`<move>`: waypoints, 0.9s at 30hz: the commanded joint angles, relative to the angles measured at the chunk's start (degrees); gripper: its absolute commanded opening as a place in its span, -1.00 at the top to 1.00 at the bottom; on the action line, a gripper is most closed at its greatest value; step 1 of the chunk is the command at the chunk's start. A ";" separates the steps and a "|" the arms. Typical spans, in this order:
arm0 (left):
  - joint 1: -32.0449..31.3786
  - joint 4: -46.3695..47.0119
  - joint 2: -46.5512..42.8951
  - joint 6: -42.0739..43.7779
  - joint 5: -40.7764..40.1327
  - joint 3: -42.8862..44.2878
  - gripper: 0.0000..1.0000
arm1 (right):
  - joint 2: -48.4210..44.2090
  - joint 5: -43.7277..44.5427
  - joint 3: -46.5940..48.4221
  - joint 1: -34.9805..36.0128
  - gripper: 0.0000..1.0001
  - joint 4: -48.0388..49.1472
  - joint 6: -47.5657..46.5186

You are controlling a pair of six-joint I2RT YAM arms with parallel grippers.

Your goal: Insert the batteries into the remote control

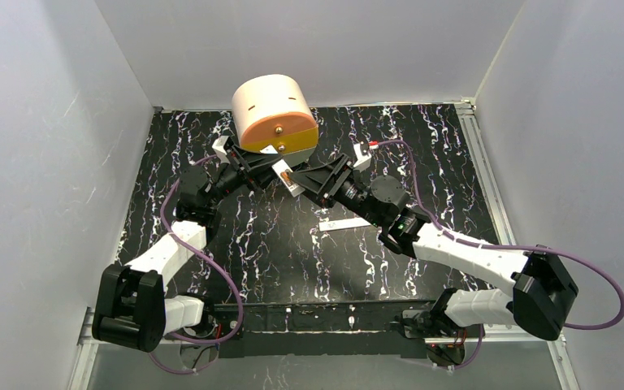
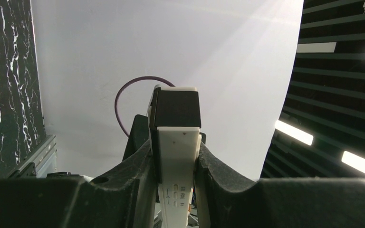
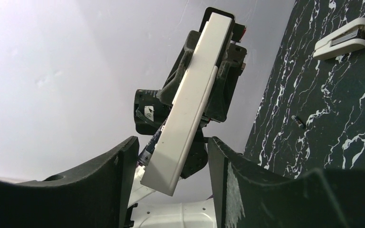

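Above the table (image 1: 292, 244), the left gripper (image 2: 175, 145) is clamped tight on the remote (image 3: 192, 95), holding it aloft. The right gripper (image 3: 171, 147) straddles its lower end, jaws partly open, gripping nothing. One battery (image 3: 298, 122) lies on the table, well apart. The danger: an off-centre squeeze from the right could twist the remote out of the left's hold.

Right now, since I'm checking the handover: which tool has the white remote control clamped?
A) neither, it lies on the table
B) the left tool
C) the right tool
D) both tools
B: the left tool is clamped on the remote control, while the fingers of the right tool stand apart on either side of it, with gaps showing.
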 commanded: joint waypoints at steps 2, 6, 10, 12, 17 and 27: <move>-0.38 2.90 -2.35 1.41 2.26 0.53 1.00 | 0.61 0.06 0.07 -0.26 -0.20 2.95 1.03; -0.59 2.90 -2.58 2.44 3.53 1.19 1.00 | 1.14 0.04 0.49 -0.26 -0.13 2.04 1.30; -0.66 2.96 -2.95 3.01 3.92 1.56 1.00 | 1.78 -0.13 0.93 -0.20 0.01 1.05 1.42; -0.74 2.98 -3.15 3.17 3.94 1.74 1.00 | 1.96 -0.15 1.02 -0.21 0.08 0.00 1.52; -0.72 2.96 -3.16 3.92 4.18 2.30 1.00 | 2.25 -0.42 1.24 -0.22 0.19 -1.17 1.09; -0.74 1.86 -2.50 14.54 7.97 5.97 1.00 | -2.54 1.20 -0.36 -0.20 -0.72 -1.69 -4.12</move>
